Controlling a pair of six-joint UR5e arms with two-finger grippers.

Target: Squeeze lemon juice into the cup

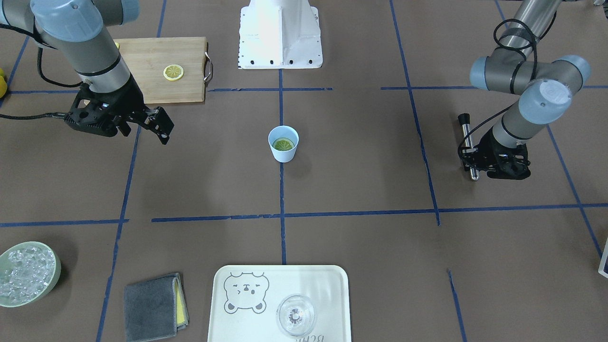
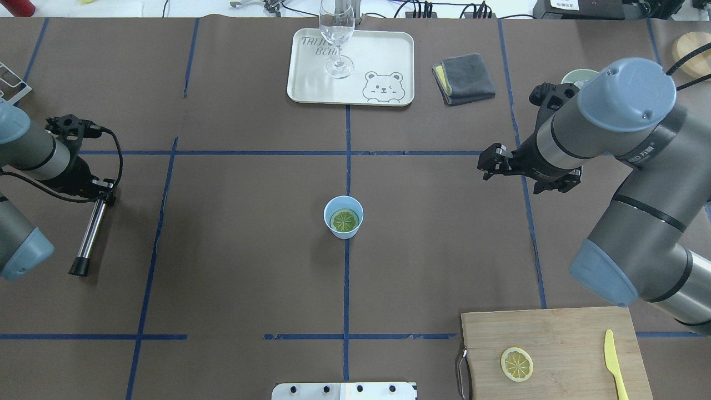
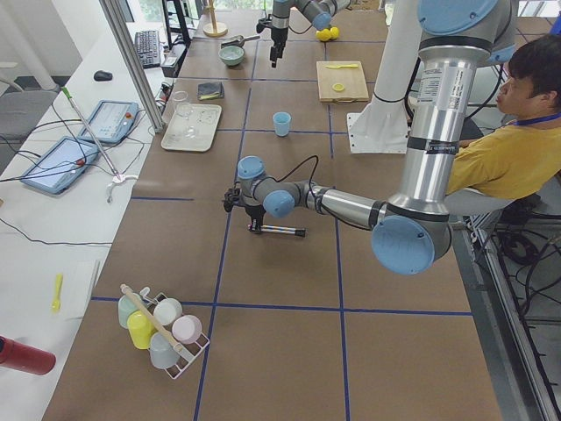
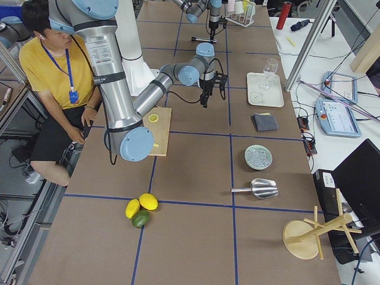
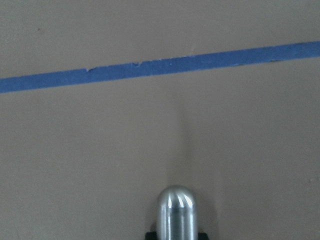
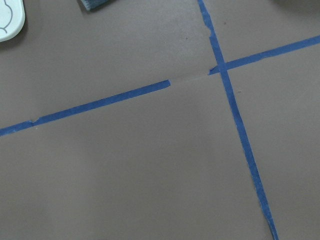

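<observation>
The light-blue cup (image 2: pixel 344 229) stands at the table's middle with a lemon slice (image 2: pixel 344 220) lying flat inside it; both also show in the front view, the cup (image 1: pixel 283 153) and the slice (image 1: pixel 283 144). A second lemon slice (image 2: pixel 516 364) lies on the wooden cutting board (image 2: pixel 561 333). My right gripper (image 2: pixel 486 164) hangs empty above the table, right of the cup, and looks open. My left gripper (image 2: pixel 103 191) is shut on one end of a metal rod (image 2: pixel 89 236) with a black tip, far left of the cup.
A yellow plastic knife (image 2: pixel 611 355) lies on the board. A white bear tray (image 2: pixel 311 83) holds a stemmed glass (image 2: pixel 338 39) at the far side. A grey cloth (image 2: pixel 464 78) and a bowl of ice (image 1: pixel 28 280) are near it. The robot base (image 1: pixel 280 38) stands on the near side of the cup.
</observation>
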